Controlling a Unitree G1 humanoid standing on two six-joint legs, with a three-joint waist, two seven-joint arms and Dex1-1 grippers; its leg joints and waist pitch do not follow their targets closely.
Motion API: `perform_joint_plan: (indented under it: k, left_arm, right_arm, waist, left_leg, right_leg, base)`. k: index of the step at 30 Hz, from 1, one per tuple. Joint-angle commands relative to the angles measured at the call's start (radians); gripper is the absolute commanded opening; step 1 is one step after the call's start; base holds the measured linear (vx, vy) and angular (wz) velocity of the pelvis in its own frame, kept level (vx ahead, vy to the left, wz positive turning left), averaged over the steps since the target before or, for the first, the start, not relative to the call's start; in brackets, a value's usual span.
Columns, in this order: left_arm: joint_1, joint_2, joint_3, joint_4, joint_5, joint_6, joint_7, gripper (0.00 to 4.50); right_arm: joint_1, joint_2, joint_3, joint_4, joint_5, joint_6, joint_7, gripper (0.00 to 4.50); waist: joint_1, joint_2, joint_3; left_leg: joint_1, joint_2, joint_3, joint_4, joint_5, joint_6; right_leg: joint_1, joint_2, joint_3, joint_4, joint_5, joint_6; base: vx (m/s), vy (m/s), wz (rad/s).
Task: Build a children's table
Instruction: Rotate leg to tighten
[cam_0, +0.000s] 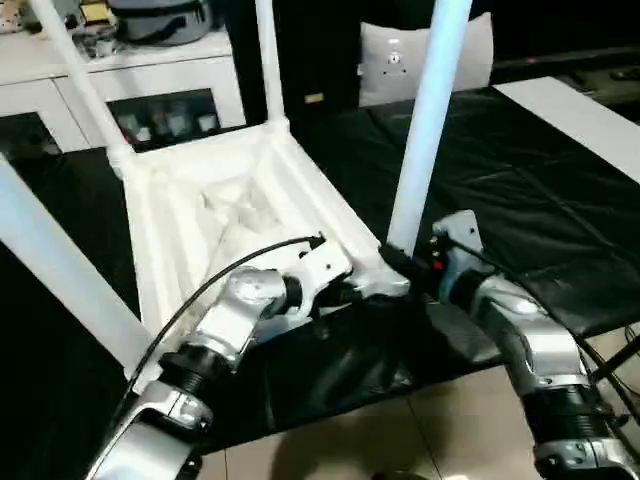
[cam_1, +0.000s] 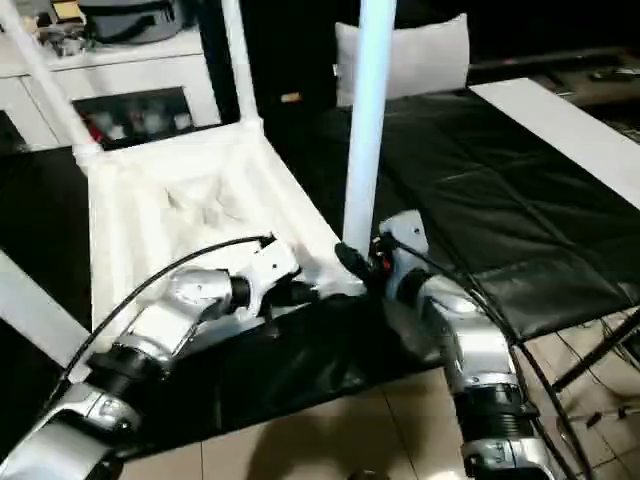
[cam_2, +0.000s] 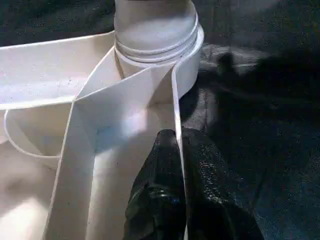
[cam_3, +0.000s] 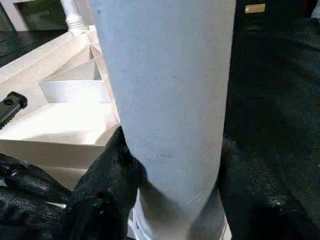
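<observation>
The white table top (cam_0: 318, 188) lies upside down on a black cover, its ribbed underside facing up. Legs rise from its corner sockets: two at the far corners (cam_0: 268, 60) (cam_0: 80, 85), one at the near left (cam_0: 55, 265) and one at the near right (cam_0: 425, 130). My left gripper (cam_2: 177, 137) is shut on the thin side wall of the top, just short of the near-right socket (cam_2: 155, 35). My right gripper (cam_0: 400, 262) is low on the near-right leg (cam_3: 170, 100), one black finger (cam_3: 105, 190) pressed to each side of it, just above the socket.
A white cabinet with glass doors (cam_0: 150, 100) stands behind the table top. A pale cushion (cam_0: 400, 60) and a white board (cam_0: 580, 120) lie at the back right on the black cover (cam_0: 520, 200). Tiled floor (cam_0: 400, 430) shows in front of me.
</observation>
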Motion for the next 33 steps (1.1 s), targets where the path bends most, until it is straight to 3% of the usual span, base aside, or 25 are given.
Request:
perform_joint_plan:
  k: [1,2,4,7,9,14,16,22,23,28,33]
  left_arm:
    - [-0.001,-0.059,-0.043,-0.065,-0.039,-0.032,-0.039,0.0]
    - [-0.001,-0.052,-0.042,-0.065,-0.035,-0.035,-0.041,0.0]
    - [-0.002,-0.024,-0.044,-0.062,-0.028,-0.055,-0.06,0.0]
    - [-0.004,0.022,-0.051,-0.054,-0.021,-0.092,-0.104,0.0]
    - [-0.005,0.059,-0.062,-0.045,-0.021,-0.142,-0.159,0.0]
    - [-0.013,0.108,-0.075,-0.031,-0.03,-0.201,-0.241,0.0]
    - [-0.022,0.138,-0.092,-0.016,-0.024,-0.23,-0.294,0.0]
    - [-0.046,0.202,-0.134,0.016,-0.024,-0.32,-0.44,0.0]
    - [-0.048,0.206,-0.138,0.016,-0.028,-0.325,-0.457,0.0]
    - [-0.046,0.211,-0.149,-0.002,-0.058,-0.323,-0.537,0.0]
    - [-0.048,0.215,-0.161,0.003,-0.075,-0.332,-0.583,0.0]
  right_arm:
    - [-0.003,0.025,0.03,0.0,0.015,0.001,0.02,2.76]
    - [0.003,0.02,0.024,-0.008,0.026,0.0,0.033,2.88]
    - [0.021,-0.015,0.022,-0.026,0.042,-0.027,0.099,3.09]
    - [0.045,-0.083,0.032,-0.043,0.055,-0.076,0.214,3.32]
    - [0.053,-0.129,0.033,-0.047,0.065,-0.102,0.293,3.61]
    - [0.066,-0.206,0.045,-0.073,0.081,-0.116,0.422,3.98]
    - [0.072,-0.247,0.061,-0.084,0.097,-0.12,0.502,3.98]
    - [0.065,-0.309,0.101,-0.071,0.116,-0.139,0.671,3.98]
    - [0.064,-0.313,0.106,-0.071,0.12,-0.137,0.686,3.82]
    - [0.061,-0.325,0.121,-0.065,0.139,-0.113,0.74,3.51]
    - [0.057,-0.332,0.135,-0.05,0.141,-0.109,0.78,3.01]
  waist:
    - [0.009,-0.018,-0.057]
    - [0.01,-0.019,-0.059]
    - [0.029,-0.015,-0.067]
    - [0.047,-0.009,-0.068]
    - [0.06,-0.01,-0.067]
    - [0.075,-0.011,-0.062]
    - [0.081,-0.014,-0.061]
    - [0.095,-0.018,-0.061]
    - [0.095,-0.025,-0.061]
    - [0.118,-0.021,-0.063]
    - [0.128,-0.022,-0.06]
  left_leg:
    - [-0.011,0.036,-0.021,-0.07,-0.115,0.102]
    - [-0.014,0.037,-0.021,-0.069,-0.099,0.107]
    - [-0.017,0.043,-0.022,-0.063,-0.017,0.14]
    - [-0.016,0.045,-0.019,-0.058,0.038,0.182]
    - [-0.012,0.046,-0.017,-0.059,0.022,0.188]
    - [-0.009,0.051,-0.017,-0.065,-0.021,0.159]
    - [-0.006,0.053,-0.016,-0.066,-0.033,0.146]
    - [-0.007,0.05,-0.013,-0.065,-0.037,0.148]
    - [-0.009,0.05,-0.013,-0.065,-0.036,0.149]
    - [-0.004,0.057,-0.013,-0.064,-0.008,0.139]
    - [-0.003,0.054,-0.01,-0.066,-0.034,0.127]
  right_leg:
    - [0.058,-0.073,0.059,-0.09,-0.402,-0.037]
    - [0.061,-0.074,0.062,-0.084,-0.375,-0.047]
    - [0.065,-0.075,0.068,-0.062,-0.254,-0.083]
    - [0.062,-0.077,0.071,-0.049,-0.161,-0.115]
    - [0.062,-0.076,0.071,-0.051,-0.182,-0.11]
    - [0.061,-0.076,0.072,-0.058,-0.257,-0.097]
    - [0.059,-0.076,0.074,-0.059,-0.266,-0.097]
    - [0.059,-0.078,0.075,-0.057,-0.279,-0.093]
    - [0.06,-0.078,0.075,-0.056,-0.283,-0.091]
    - [0.055,-0.08,0.079,-0.049,-0.268,-0.105]
    - [0.054,-0.081,0.08,-0.054,-0.305,-0.098]
  base:
    - [0.0,0.0,0.0]
    - [0.0,0.0,0.0]
    - [0.0,0.0,0.0]
    - [0.0,0.0,0.0]
    - [0.0,0.0,0.0]
    - [0.0,0.0,0.0]
    - [0.0,0.0,0.0]
    - [0.0,0.0,0.0]
    - [0.0,0.0,0.0]
    - [0.0,0.0,0.0]
    - [0.0,0.0,0.0]
